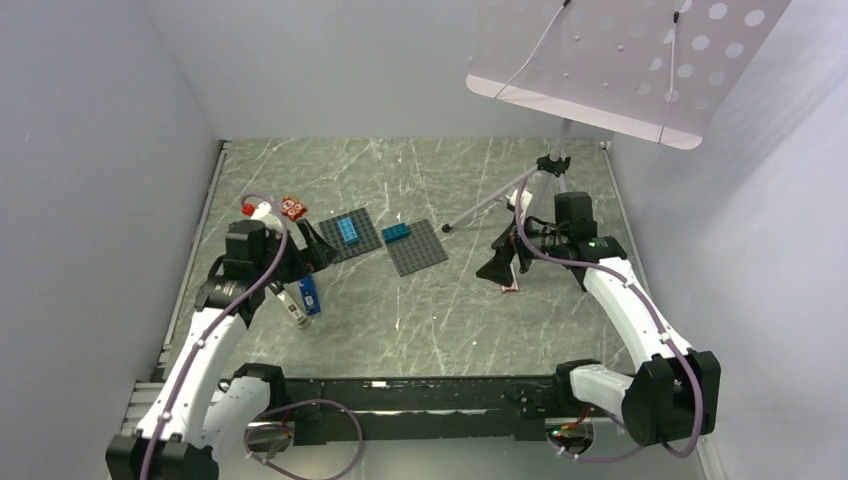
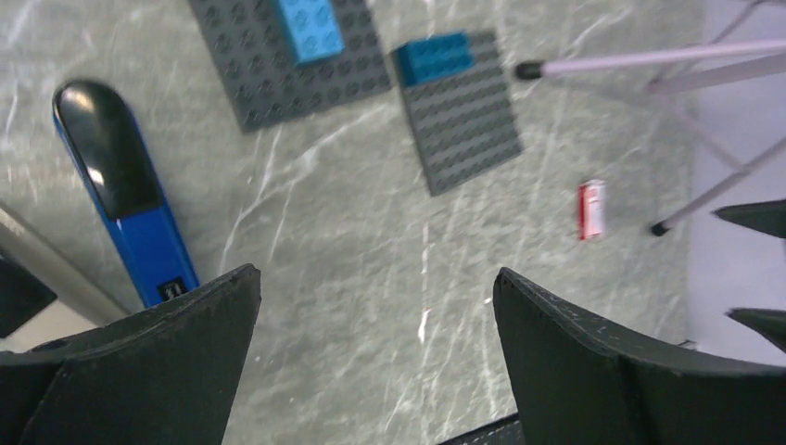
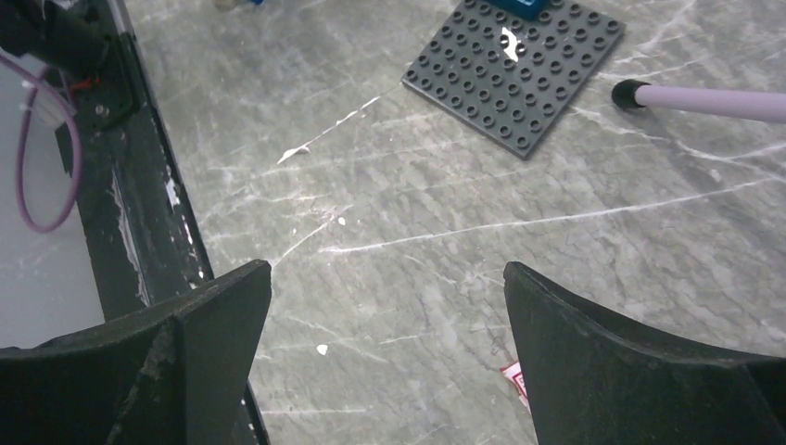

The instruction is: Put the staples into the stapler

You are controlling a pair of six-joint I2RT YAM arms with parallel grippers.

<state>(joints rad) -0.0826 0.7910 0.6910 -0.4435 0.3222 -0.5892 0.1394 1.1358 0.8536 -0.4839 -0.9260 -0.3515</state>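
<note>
stapler (image 1: pixel 308 295) front-left, tile (image 1: pixel 293 208) behind it. Two plates mid-table, side by side: left plate (image 1: pixel 365 246), right plate (image 1: pixel 420 253). left brick (image 1: pixel 348 229) on the first, right brick (image 1: pixel 396 233) on the second's back edge. staples (image 1: pixel 510 288) right of both plates, in front of the stand (image 1: pixel 553 170).

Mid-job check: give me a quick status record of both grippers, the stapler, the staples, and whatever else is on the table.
left gripper: open, empty, above the table next to the stapler
right gripper: open, empty, directly over the staples box
stapler: blue with a black top, lying on the table, not held
staples box: white and red, flat on the table near a tripod foot, not held
other items: two grey baseplates with blue bricks, between the arms
staples loaded: not yet
</note>
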